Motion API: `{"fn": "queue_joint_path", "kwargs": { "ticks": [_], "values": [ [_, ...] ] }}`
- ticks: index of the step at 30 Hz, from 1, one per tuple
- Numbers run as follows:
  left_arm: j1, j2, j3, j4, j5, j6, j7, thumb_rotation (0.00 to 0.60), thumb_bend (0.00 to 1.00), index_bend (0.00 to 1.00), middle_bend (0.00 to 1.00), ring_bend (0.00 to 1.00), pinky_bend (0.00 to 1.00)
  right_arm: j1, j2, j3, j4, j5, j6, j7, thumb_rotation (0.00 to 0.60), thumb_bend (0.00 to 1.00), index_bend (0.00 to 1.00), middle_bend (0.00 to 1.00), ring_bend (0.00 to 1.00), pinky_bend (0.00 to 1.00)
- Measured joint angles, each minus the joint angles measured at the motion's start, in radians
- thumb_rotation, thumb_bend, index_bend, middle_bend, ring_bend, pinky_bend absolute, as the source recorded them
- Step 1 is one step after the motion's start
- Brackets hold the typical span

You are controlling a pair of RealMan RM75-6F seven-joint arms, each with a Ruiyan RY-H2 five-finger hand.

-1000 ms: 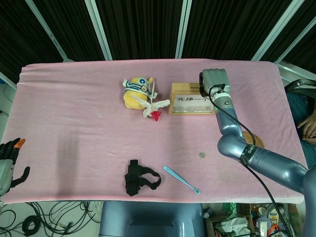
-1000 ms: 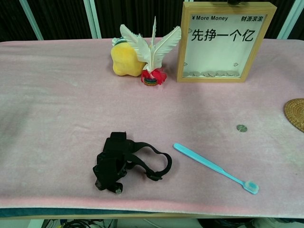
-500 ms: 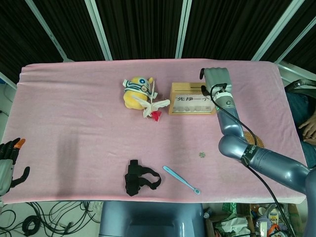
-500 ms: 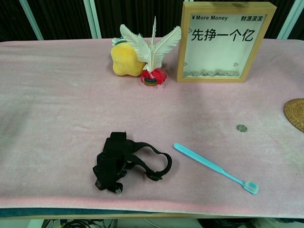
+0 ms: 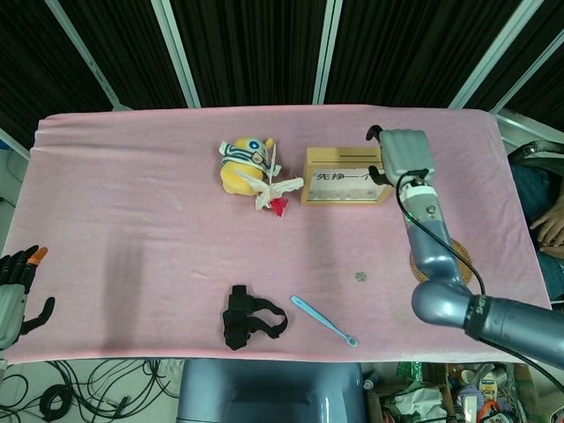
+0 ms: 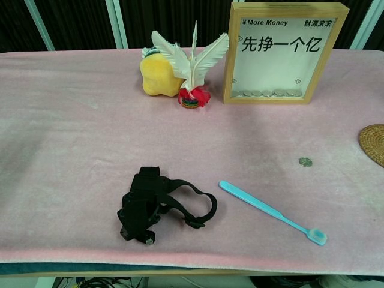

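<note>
My right hand (image 5: 404, 155) hovers over the back of the table, just right of the wooden coin frame (image 5: 344, 176) (image 6: 282, 51). Its fingers point out nearly level and nothing shows in them. A row of coins lies inside the frame's glass at the bottom. A single coin (image 5: 359, 276) (image 6: 305, 162) lies on the pink cloth, nearer the front than the frame. My left hand (image 5: 13, 295) hangs off the table's front left corner with its fingers spread and holds nothing. The chest view shows neither hand.
A yellow plush toy (image 5: 242, 163) (image 6: 159, 75) and a feather shuttlecock (image 5: 275, 192) (image 6: 191, 66) stand left of the frame. A black strap device (image 5: 247, 317) (image 6: 156, 204) and a blue toothbrush (image 5: 324, 321) (image 6: 273, 212) lie near the front edge. A woven coaster (image 6: 375, 144) sits at the right.
My right hand has moved right, from over the frame's right end to beside it. The left hand and the things on the table have stayed put.
</note>
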Motion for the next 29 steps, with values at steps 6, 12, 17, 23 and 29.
{"fn": "queue_joint_path", "kwargs": {
  "ticks": [6,12,17,23,29],
  "values": [
    [-0.001,0.001,0.002,0.023,0.066,0.040,0.000,0.600,0.40,0.03,0.02,0.00,0.00,-0.182,0.080,-0.069,-0.240,-0.187,0.229,0.058,0.600,0.21,0.28,0.32,0.46,0.64],
    [-0.001,0.004,0.006,0.034,0.117,0.080,-0.008,0.600,0.40,0.03,0.02,0.00,0.00,-0.387,0.075,-0.226,-0.316,-0.490,0.422,0.091,0.600,0.18,0.26,0.20,0.32,0.45],
    [0.001,0.008,0.010,0.030,0.136,0.092,-0.009,0.600,0.40,0.03,0.02,0.00,0.00,-0.592,-0.025,-0.375,-0.274,-0.763,0.603,0.106,0.600,0.17,0.24,0.15,0.27,0.32],
    [0.001,0.014,0.018,0.019,0.162,0.102,-0.009,0.600,0.40,0.03,0.02,0.00,0.00,-0.759,-0.164,-0.476,-0.101,-0.893,0.692,0.146,0.600,0.15,0.20,0.10,0.23,0.26],
    [0.003,0.016,0.033,0.010,0.189,0.103,0.019,0.600,0.40,0.03,0.02,0.00,0.00,-0.826,-0.216,-0.466,0.020,-0.930,0.668,0.204,0.600,0.16,0.19,0.10,0.22,0.26]
  ]
}}
